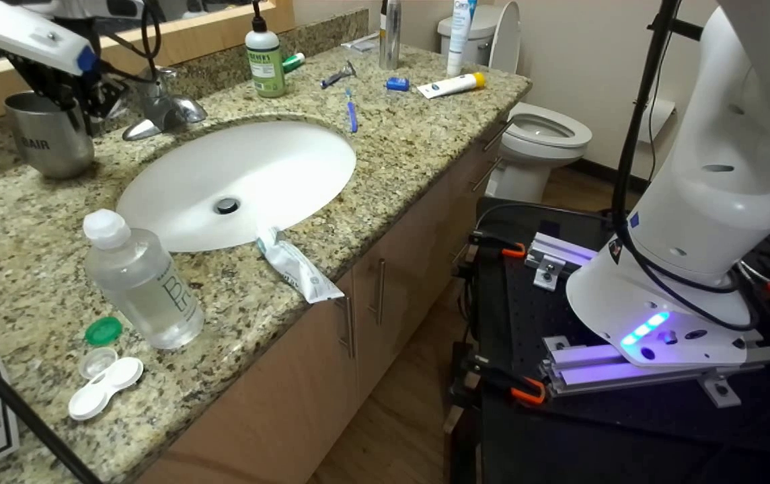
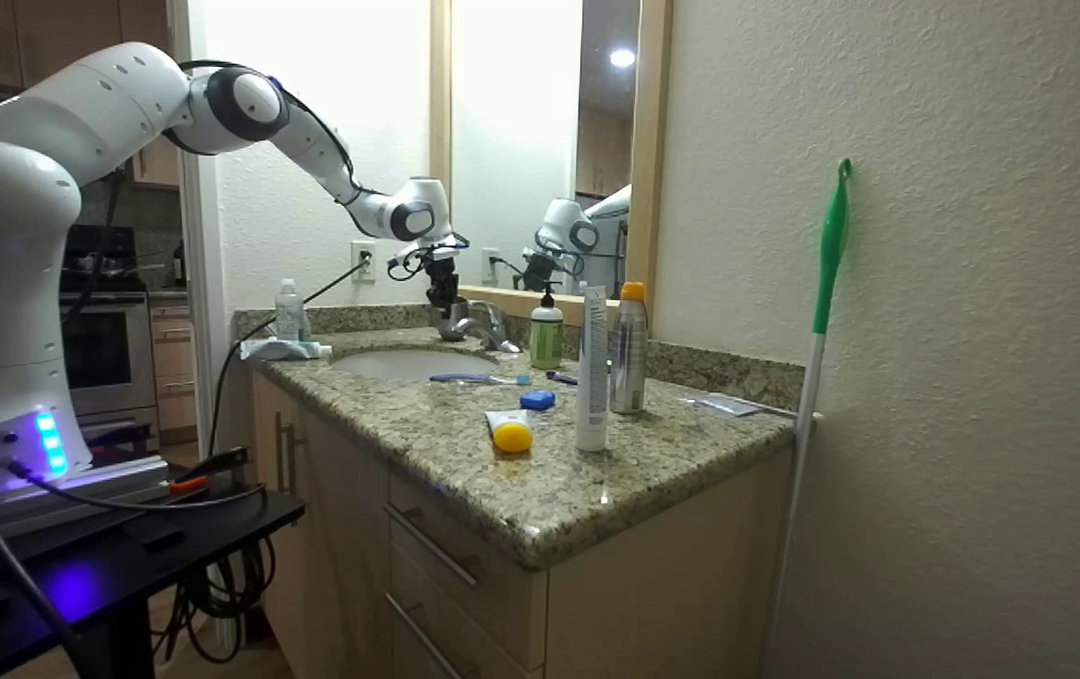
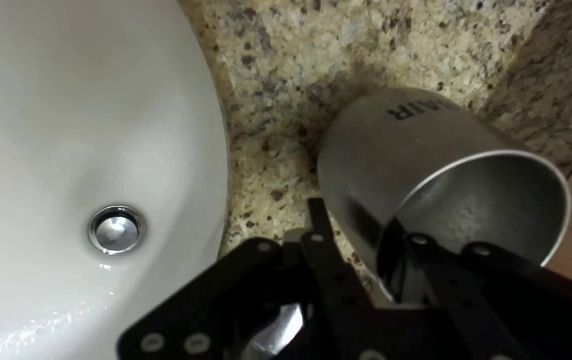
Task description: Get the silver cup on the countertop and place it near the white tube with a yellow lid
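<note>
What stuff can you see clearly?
Countertop: 1, beige, on cabinet
Cabinet: 1, tan, under countertop
Sink: 1, white, in countertop
Faucet: 1, silver, behind sink
Silver cup: 1, silver, beside faucet
White tube with a yellow lid: 1, white, countertop
Tall tube: 1, white, countertop
Spray can: 1, silver, countertop
Box: 1, blue, countertop
Razor: 1, dark, countertop
Toothbrush: 1, purple, countertop
Soap bottle: 1, green, countertop
Clear bottle: 1, clear, near sink
Lens case: 1, white, countertop
Round lid: 1, green, countertop
Crumpled tube: 1, white, beside sink
Mirror: 1, tan frame, behind sink
Toilet: 1, white, beyond countertop
Pole: 1, white-green, beside countertop
Robot arm: 1, white, over countertop
Gripper: 1, black, open at silver cup
</note>
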`<control>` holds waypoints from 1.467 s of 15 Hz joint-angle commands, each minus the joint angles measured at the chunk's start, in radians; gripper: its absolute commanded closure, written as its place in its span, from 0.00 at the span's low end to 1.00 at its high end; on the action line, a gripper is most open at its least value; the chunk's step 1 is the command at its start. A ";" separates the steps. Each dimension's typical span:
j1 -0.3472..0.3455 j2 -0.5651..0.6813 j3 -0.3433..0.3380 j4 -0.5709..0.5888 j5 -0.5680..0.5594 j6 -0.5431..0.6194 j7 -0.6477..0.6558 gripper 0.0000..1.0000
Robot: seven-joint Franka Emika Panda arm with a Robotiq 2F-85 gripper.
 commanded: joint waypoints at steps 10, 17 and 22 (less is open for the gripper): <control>0.191 -0.243 -0.161 -0.217 -0.307 -0.119 0.282 0.98; 0.202 -0.611 -0.126 -0.528 -0.500 -0.273 0.539 0.98; 0.127 -0.706 -0.069 -0.586 -0.487 -0.232 0.582 0.93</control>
